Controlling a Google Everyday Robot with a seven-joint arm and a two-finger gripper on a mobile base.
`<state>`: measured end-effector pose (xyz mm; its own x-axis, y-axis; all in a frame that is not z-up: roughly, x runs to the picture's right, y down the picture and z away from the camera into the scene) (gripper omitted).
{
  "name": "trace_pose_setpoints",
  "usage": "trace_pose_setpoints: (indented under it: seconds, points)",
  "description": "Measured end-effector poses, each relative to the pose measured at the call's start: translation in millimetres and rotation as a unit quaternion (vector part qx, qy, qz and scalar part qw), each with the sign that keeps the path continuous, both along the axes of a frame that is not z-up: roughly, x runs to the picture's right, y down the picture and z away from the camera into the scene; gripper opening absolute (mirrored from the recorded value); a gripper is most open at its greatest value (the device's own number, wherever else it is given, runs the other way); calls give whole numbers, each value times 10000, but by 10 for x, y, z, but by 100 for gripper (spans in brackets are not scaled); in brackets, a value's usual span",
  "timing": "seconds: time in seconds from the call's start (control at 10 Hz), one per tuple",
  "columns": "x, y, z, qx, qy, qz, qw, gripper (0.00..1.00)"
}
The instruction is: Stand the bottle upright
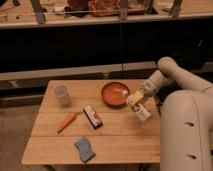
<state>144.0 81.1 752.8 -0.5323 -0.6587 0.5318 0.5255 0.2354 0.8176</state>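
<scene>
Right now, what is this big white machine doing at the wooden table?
The robot's arm reaches over the wooden table, its gripper at a small whitish plastic bottle with a tan label. The bottle is tilted, not upright, beside a round orange bowl. A translucent white cup, an orange carrot, a dark snack bar and a blue sponge lie farther off.

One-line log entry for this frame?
bottle: tilted, right of bowl | end effector: at bottle's upper end | status: not yet upright
</scene>
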Motion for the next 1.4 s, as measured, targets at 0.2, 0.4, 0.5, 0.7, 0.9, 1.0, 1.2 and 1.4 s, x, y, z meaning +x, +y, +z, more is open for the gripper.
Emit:
trace_pose_setpoints:
  seconds: [0.2,0.4,0.5,0.7,0.9,1.0,1.2,1.4]
  points:
    - [-172,-9,-7,181,140,-152,9996,4]
    - [-232,6,-31,613,211,-196,9977,4]
    - [-227,34,-36,886,178,-177,9958,4]
    - [-233,85,-63,1480,71,-260,9886,4]
    - [-312,110,-90,2045,-210,-390,9779,4]
    - [-308,131,-112,2280,-299,-385,9724,4]
    - [-292,157,-136,2627,-368,-241,9639,4]
    - [-296,165,-185,2995,-478,-19,9529,4]
